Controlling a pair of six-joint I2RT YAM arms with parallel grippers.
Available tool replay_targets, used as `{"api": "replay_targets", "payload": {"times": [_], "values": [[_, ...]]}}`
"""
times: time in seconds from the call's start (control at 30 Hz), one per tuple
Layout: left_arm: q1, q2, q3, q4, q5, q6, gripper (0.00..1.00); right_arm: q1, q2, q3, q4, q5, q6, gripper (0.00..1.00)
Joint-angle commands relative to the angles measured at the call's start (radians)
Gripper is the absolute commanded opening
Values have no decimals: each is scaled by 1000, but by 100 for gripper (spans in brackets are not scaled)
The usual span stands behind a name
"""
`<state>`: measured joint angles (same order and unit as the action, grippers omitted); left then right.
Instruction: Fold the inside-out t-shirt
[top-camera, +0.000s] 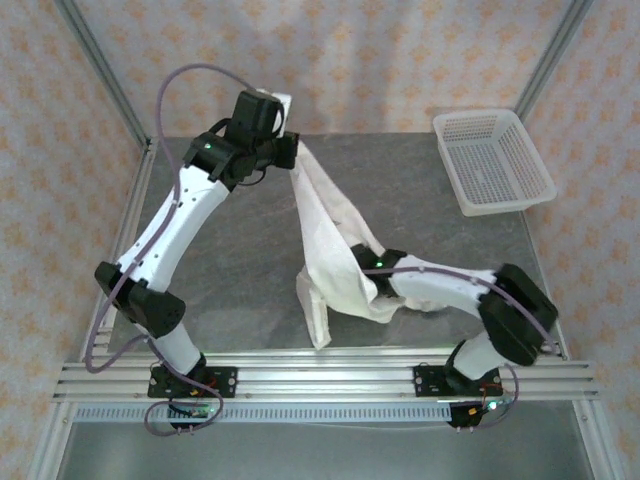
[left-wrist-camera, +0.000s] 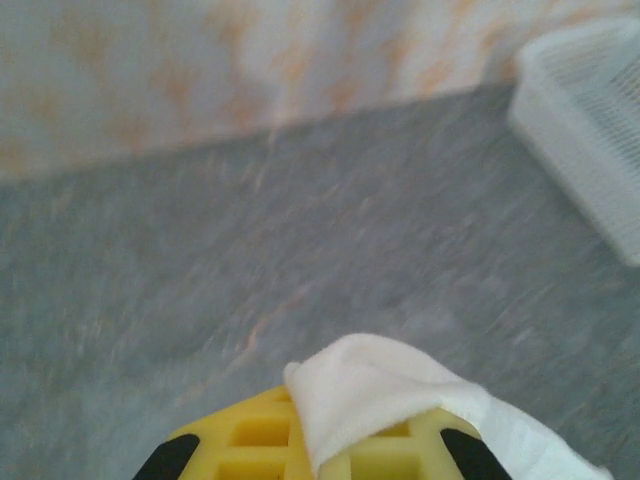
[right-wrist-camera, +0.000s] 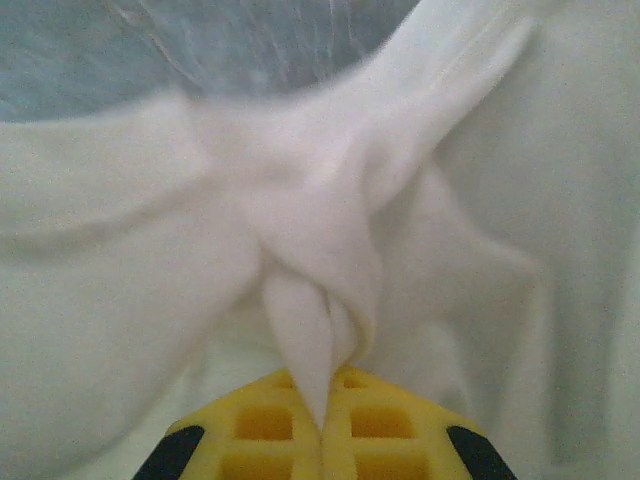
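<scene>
The grey surface sat between peach-patterned walls, a white basket at two o'clock. The t-shirt stretched from the left claw, clamped on it at eleven o'clock, to the right claw, pinching it near the centre.

L arm: white shells, blk joints | R arm: same white/blk | cables: lilac, big loop off L arm at 11 o'clock, thin one along R arm | LEDs: green dots on wrists | base plates: blk, at 7 and 5 o'clock | L fingers, R fingers: yellow waffle-grid pads, blk corners
</scene>
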<state>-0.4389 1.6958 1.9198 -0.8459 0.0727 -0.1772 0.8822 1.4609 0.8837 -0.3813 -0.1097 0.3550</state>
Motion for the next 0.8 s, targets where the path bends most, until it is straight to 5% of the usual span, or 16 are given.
{"api": "replay_targets", "payload": {"times": [0.0, 0.33, 0.6, 0.77], "values": [[37, -50, -200, 74, 41, -71, 0, -8, -160, 5, 24, 77, 30, 0], [74, -301, -782, 330, 140, -115, 0, -164, -326, 159, -77, 43, 99, 0], [176, -198, -805, 242, -42, -215, 0, -276, -425, 289, -23, -171, 231, 0], [236, -136, -796, 272, 52, -244, 0, -345, -447, 307, 65, -358, 340, 0]]}}
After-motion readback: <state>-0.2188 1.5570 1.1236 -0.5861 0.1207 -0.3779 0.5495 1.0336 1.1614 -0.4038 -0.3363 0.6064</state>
